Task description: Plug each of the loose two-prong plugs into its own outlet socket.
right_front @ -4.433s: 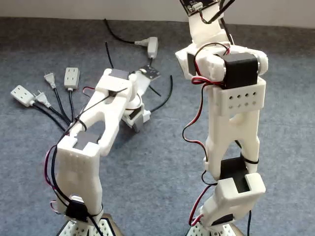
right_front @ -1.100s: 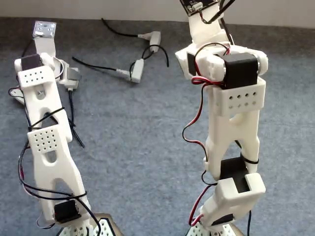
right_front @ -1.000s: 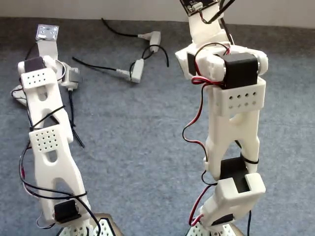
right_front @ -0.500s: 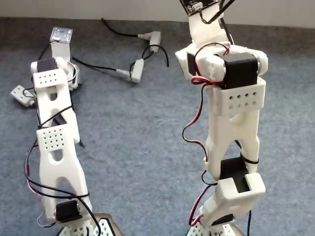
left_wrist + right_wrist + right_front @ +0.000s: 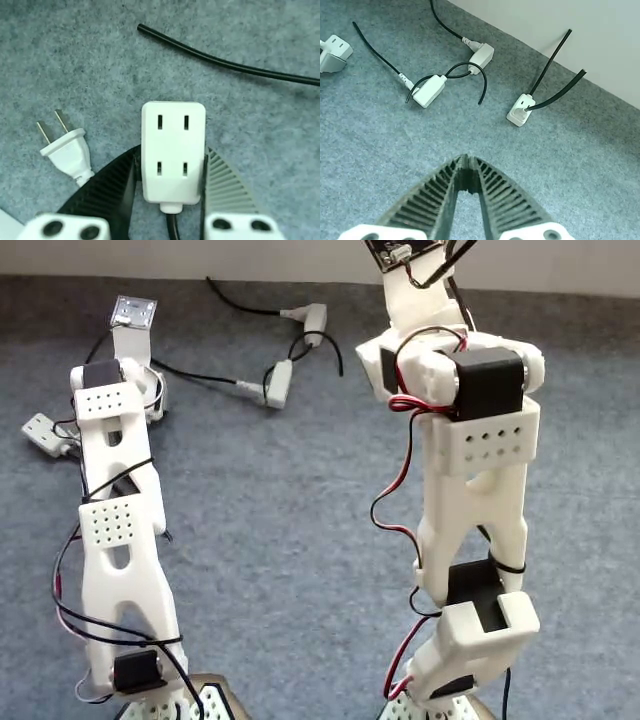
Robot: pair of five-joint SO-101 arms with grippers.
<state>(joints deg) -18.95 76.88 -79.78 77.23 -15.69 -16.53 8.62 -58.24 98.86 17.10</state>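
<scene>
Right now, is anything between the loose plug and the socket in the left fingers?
Nothing visible does. The plug lies on bare carpet beside the socket, apart from it. The socket's slotted face is uncovered; the left fingers hold only its sides. The black cable lies past the socket's far end, clear of both.

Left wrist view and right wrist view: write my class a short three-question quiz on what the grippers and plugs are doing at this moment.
1. True or false: the right gripper is holding a plug.
2. Which thing sits between the fingers of the left gripper? A: the outlet socket. B: a black cable end. C: nothing.
3. One word: is the two-prong plug lying beside that socket touching it, or apart from it?

Key: 1 false, its fingers are closed on nothing; 2 A; 3 apart.
</scene>
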